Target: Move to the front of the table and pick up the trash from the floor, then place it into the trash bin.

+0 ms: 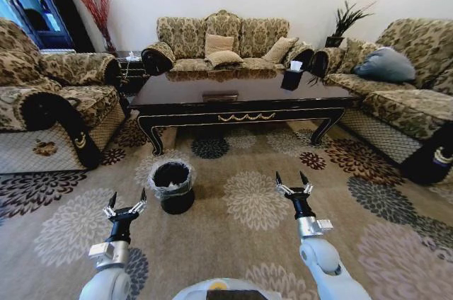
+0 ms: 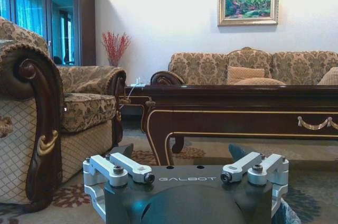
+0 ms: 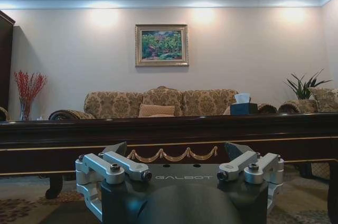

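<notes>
The table (image 1: 241,91) of glossy dark wood stands ahead of me on the patterned carpet, its gold-trimmed front edge (image 3: 158,129) facing me. The trash bin (image 1: 172,185), black and round with a grey liner over its rim, sits on the floor just to the right of my left gripper (image 1: 127,201). That gripper is open and empty, low over the carpet. My right gripper (image 1: 293,181) is also open and empty, held forward over the carpet right of the bin. Both wrist views show open fingers (image 2: 127,150) (image 3: 119,149) pointing at the table. No trash is in view on the floor.
Patterned sofas enclose the table: one on the left (image 1: 49,102), one at the back (image 1: 226,42), one on the right (image 1: 410,95). A black tissue box (image 1: 291,77) rests on the tabletop. Open carpet (image 1: 248,201) lies between me and the table.
</notes>
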You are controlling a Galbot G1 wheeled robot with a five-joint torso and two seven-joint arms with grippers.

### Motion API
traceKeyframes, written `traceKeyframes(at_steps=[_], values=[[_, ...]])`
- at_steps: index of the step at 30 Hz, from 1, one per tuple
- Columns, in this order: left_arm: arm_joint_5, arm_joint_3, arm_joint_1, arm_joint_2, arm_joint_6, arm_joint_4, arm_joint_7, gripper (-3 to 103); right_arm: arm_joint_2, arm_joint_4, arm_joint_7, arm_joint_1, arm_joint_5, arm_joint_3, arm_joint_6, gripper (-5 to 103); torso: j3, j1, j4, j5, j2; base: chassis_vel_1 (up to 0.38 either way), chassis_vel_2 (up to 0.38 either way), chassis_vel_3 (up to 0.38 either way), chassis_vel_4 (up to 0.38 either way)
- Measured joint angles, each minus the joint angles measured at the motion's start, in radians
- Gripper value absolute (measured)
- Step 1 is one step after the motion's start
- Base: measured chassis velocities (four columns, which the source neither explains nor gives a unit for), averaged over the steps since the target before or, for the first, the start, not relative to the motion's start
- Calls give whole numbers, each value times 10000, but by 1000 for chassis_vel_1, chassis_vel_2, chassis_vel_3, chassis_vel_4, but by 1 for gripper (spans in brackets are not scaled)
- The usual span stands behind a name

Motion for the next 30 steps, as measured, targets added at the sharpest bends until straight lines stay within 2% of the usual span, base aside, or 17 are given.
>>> traceKeyframes(at_steps=[14,30], values=[[-10,-1,-3,8,18,0,-16,100,-2,-14,10,11,9,-12,-9,100,0,0,0,0,-1,13,-11,-15,11],[-16,-1,-4,10,27,-1,-25,100,-3,-18,19,16,10,-18,-17,100,0,0,-1,0,-1,67,-74,-68,72]])
